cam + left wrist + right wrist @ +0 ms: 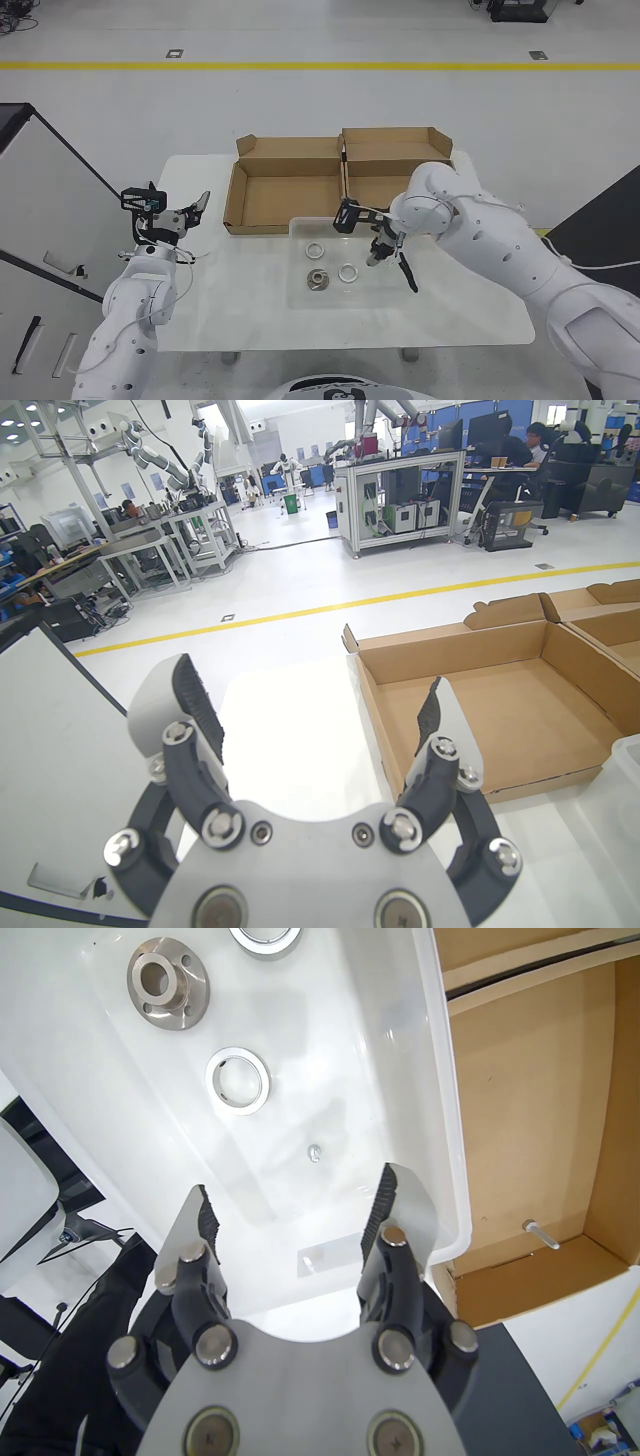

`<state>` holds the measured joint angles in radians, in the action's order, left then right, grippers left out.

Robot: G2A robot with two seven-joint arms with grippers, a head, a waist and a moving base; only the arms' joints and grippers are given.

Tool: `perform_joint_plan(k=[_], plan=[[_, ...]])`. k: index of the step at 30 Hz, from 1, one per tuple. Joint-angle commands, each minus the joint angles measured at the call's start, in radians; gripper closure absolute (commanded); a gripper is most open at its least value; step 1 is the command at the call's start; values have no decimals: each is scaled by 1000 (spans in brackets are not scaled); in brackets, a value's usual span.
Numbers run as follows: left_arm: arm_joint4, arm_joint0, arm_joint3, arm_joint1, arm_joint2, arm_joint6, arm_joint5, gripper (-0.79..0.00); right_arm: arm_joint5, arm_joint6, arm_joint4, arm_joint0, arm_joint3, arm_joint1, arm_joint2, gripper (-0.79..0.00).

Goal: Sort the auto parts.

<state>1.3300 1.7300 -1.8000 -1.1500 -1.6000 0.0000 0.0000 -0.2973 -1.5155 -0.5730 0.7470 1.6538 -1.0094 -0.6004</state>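
Picking stage, apparently: right jaws are held open over the tray (450,1128), near a small screw (314,1153); lowering and closing are called for. Left jaws are held open, empty.

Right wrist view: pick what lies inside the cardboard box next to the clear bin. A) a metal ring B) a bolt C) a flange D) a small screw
B: a bolt lies on the floor of the cardboard box, while the flange and a ring sit in the clear bin.
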Motion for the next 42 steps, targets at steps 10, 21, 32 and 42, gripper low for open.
perform_joint_plan(k=[10, 21, 32, 42], plan=[[0, 0, 0, 0, 0, 0, 0, -785, -20, 18, -21, 2, -76, -16, 42, -262], [0, 0, 0, 0, 0, 0, 0, -785, -28, 41, -58, -1, -153, -41, 97, -234], [0, 0, 0, 0, 0, 0, 0, -785, -27, 90, -84, -6, -206, -64, 123, -197], [0, 0, 0, 0, 0, 0, 0, -785, -25, 106, -98, -6, -235, -76, 129, -209]])
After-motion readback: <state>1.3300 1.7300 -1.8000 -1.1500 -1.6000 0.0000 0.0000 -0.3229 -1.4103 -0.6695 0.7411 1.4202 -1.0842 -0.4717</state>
